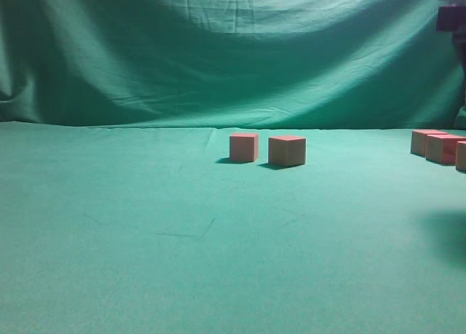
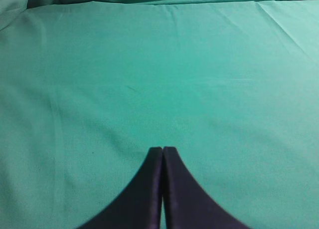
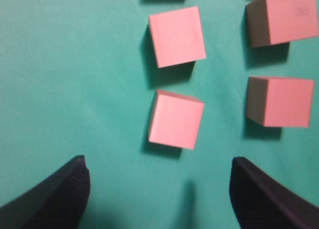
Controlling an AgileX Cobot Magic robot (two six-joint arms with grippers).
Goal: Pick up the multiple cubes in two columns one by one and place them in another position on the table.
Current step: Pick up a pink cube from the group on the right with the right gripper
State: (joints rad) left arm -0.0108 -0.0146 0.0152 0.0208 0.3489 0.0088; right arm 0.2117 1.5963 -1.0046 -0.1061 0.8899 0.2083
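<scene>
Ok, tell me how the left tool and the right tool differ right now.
The left tool is shut, fingers pressed together; the right tool is open, fingers spread wide. The left tool has only bare green table ahead of it; the right tool hangs over the cubes, the nearest one lying between its fingers' line. Both have dark fingers and hold nothing.

Two pink-topped cubes (image 1: 266, 149) mid-table (image 1: 145, 225), side by side; others (image 3: 224, 74) in two columns.

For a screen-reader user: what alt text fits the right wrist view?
Open right gripper hovers above three full pink cubes on the green table, nearest cube roughly between its fingers; three further cubes are cut off at the top edge.
</scene>
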